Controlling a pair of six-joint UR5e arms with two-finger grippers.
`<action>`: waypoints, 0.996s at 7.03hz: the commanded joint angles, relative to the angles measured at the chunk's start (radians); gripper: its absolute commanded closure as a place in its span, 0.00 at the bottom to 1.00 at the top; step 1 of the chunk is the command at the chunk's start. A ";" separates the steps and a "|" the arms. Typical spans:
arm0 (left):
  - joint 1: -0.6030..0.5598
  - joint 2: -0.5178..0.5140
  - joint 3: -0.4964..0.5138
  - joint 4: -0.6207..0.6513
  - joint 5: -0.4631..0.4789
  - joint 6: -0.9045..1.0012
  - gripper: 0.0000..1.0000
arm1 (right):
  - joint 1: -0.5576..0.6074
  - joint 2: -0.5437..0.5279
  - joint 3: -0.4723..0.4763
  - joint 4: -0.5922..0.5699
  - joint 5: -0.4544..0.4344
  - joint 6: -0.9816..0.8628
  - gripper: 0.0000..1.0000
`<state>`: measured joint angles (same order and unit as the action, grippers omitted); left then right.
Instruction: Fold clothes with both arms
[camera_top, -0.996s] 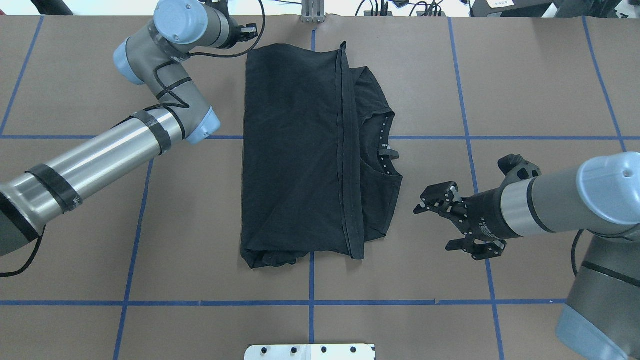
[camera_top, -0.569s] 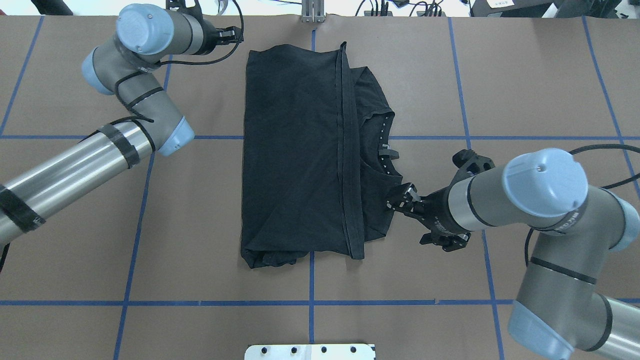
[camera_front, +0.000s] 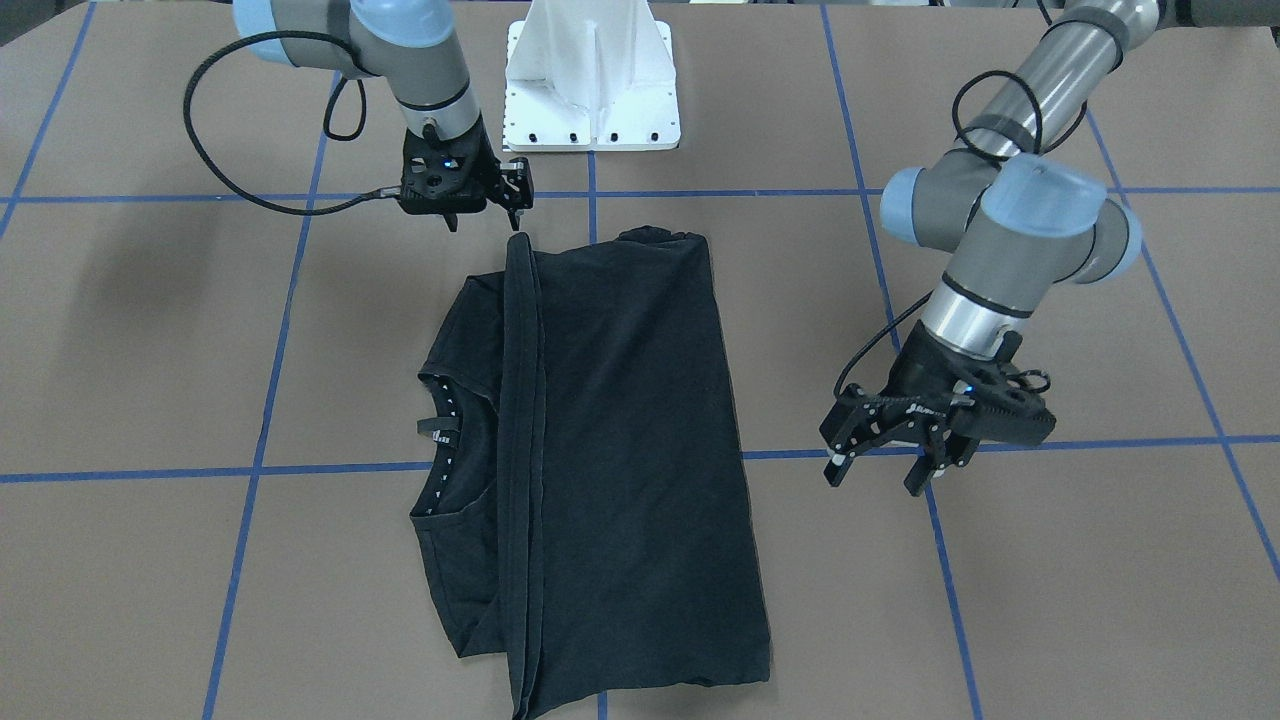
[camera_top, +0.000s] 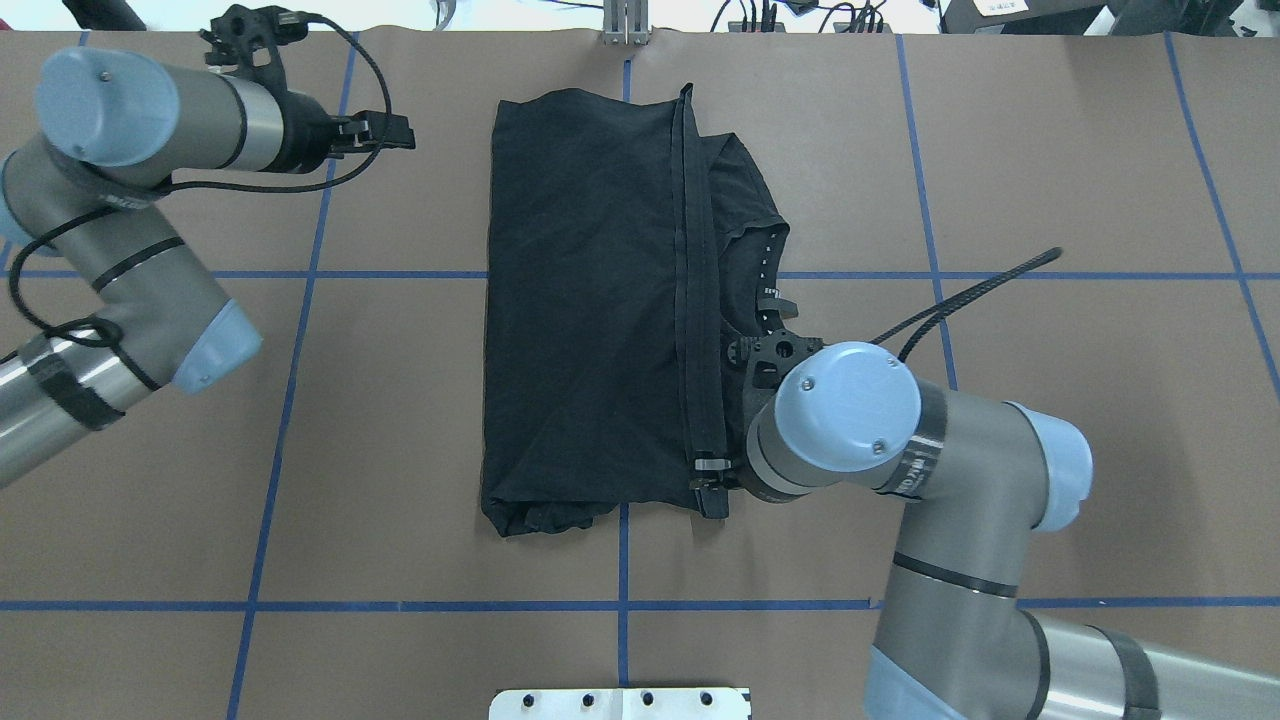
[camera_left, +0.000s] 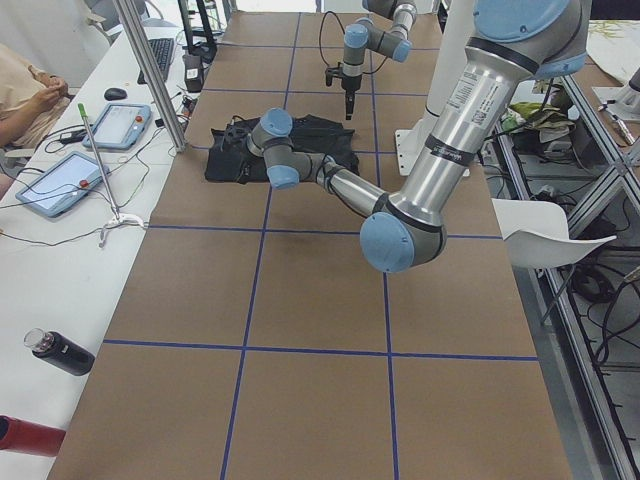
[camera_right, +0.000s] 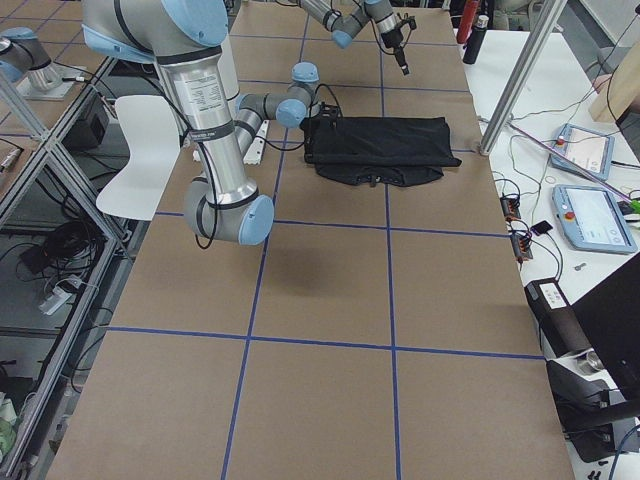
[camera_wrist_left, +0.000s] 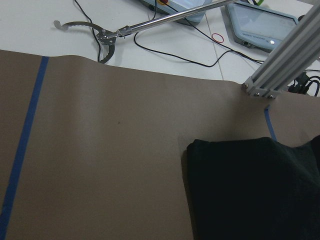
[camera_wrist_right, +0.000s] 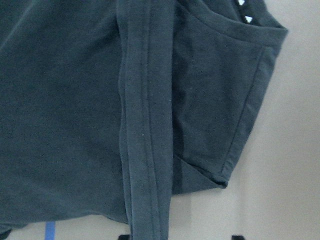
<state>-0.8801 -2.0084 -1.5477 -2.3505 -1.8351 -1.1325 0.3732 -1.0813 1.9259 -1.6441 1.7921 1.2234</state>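
The clothes are one black T-shirt (camera_top: 590, 300), folded flat mid-table, with a hem strip (camera_top: 700, 330) running its length. The collar with white marks (camera_top: 765, 290) peeks out on the right. My right gripper (camera_top: 710, 478) hangs over the near end of that hem strip. In the right wrist view its fingertips (camera_wrist_right: 125, 236) stand wide apart on either side of the strip (camera_wrist_right: 145, 150), so it is open and holds nothing. My left gripper (camera_top: 395, 130) is open above bare table, left of the shirt's far corner (camera_wrist_left: 200, 150). The front view shows the left gripper (camera_front: 878, 475) apart from the cloth (camera_front: 630, 450).
A white pedestal (camera_front: 590, 90) stands at the robot's side of the table. An aluminium post (camera_wrist_left: 285, 55) rises just beyond the shirt's far edge. Tablets (camera_right: 580, 150) and cables lie on the white bench past the table, where a person (camera_left: 20, 90) sits.
My right arm has swung left, from beside the shirt to over the near end of its hem strip. My left arm has drawn back to the left, away from the shirt's far corner.
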 joint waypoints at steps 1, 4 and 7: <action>-0.005 0.152 -0.164 0.023 -0.042 0.032 0.00 | -0.013 0.124 -0.097 -0.123 -0.025 -0.247 0.45; -0.005 0.189 -0.172 0.023 -0.049 0.033 0.00 | -0.049 0.271 -0.232 -0.261 -0.119 -0.379 0.53; -0.003 0.214 -0.172 0.023 -0.049 0.033 0.00 | -0.092 0.317 -0.252 -0.406 -0.203 -0.435 0.51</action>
<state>-0.8842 -1.7988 -1.7195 -2.3271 -1.8841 -1.0999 0.2942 -0.7826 1.6779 -1.9869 1.6142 0.8139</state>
